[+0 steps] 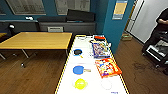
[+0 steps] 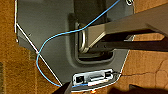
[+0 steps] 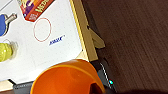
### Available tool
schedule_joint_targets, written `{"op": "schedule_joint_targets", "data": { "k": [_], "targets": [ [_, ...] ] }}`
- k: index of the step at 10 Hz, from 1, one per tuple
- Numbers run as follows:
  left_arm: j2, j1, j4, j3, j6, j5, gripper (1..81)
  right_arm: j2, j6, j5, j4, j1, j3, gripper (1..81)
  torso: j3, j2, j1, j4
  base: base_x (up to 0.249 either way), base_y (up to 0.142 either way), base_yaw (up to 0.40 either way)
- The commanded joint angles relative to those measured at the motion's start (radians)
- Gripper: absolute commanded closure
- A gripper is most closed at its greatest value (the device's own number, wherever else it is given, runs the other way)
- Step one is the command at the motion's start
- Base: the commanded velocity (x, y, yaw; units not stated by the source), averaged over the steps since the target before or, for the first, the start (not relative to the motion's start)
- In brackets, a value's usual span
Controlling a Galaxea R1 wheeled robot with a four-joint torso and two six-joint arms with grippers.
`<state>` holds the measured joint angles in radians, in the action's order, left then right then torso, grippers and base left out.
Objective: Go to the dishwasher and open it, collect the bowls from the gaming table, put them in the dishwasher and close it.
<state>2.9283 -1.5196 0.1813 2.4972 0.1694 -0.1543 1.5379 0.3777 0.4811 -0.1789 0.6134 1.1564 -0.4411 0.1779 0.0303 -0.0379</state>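
A black (image 1: 78, 52) paddle, a blue (image 1: 78, 70) paddle and a yellow-green (image 1: 80, 83) round item stand in a file along the 9 o'clock side of the gaming desk (image 1: 93, 82), the yellow-green one nearest the robot at 6 o'clock, the black one farthest toward 12 o'clock. Two board-game boxes (image 1: 107, 67) occupy the 3 o'clock side of the white, yellow-edged top. A plain wooden desk (image 1: 37, 40) lies at 10 o'clock, and a person (image 1: 160, 27) stands at 2 o'clock. Progress, as judged: the robot has reached the gaming desk, and the right gripper holds an orange bowl, so loading and closing of the dishwasher remain. In the right wrist view the orange bowl sits close to the camera, with the yellow-green item (image 3: 5, 52) nearby on the top. Whether the left gripper is released or clenched cannot be told.
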Motion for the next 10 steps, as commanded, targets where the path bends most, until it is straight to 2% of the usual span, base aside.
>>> {"op": "schedule_joint_targets", "data": {
  "k": [1, 2, 4, 5, 6, 7, 8, 10],
  "targets": [
    [-0.125, 0.012, 0.009, -0.205, 0.001, 0.058, 1.0, -0.152, -0.347, -0.203, -0.171, 0.364, -0.097, 81.1, 0.000, 0.000, 0.000, 0.000, 0.000, 0.000, 0.000],
    [-0.194, 0.028, 0.003, -0.291, 0.001, 0.056, 1.0, -0.125, -0.394, -0.267, -0.143, 0.453, -0.086, 81.1, 0.000, 0.000, 0.000, 0.000, 0.000, 0.000, 0.000],
    [-0.378, 0.064, -0.003, -0.505, 0.007, 0.038, 1.0, -0.022, -0.414, -0.433, -0.134, 0.636, -0.031, 81.1, 0.000, 0.000, 0.000, 0.000, 0.000, 0.000, 0.000],
    [-0.460, 0.084, -0.002, -0.587, 0.033, 0.013, 1.0, 0.020, -0.418, -0.507, -0.129, 0.708, -0.001, 81.1, 0.000, 0.000, 0.000, 0.000, 0.000, 0.000, 0.000],
    [-0.551, 0.106, 0.000, -0.674, 0.053, 0.004, 1.0, 0.068, -0.415, -0.602, -0.096, 0.765, 0.009, 81.1, 0.000, 0.000, 0.000, 0.000, 0.000, 0.000, 0.000],
    [-0.610, 0.121, -0.002, -0.730, 0.056, 0.002, 1.0, 0.098, -0.417, -0.669, -0.082, 0.812, 0.012, 81.1, 0.000, 0.000, 0.000, 0.000, 0.000, 0.000, 0.000],
    [-0.656, 0.141, -0.002, -0.771, 0.058, 0.002, 1.0, 0.126, -0.421, -0.694, -0.062, 0.840, 0.025, 81.1, 0.000, 0.000, 0.000, 0.000, 0.000, 0.000, 0.000],
    [-0.780, 0.209, -0.002, -0.902, 0.101, 0.002, 1.0, 0.201, -0.422, -0.699, -0.034, 0.857, 0.040, 81.1, 0.000, 0.000, 0.000, 0.000, 0.000, 0.000, 0.000]
  ]
}}
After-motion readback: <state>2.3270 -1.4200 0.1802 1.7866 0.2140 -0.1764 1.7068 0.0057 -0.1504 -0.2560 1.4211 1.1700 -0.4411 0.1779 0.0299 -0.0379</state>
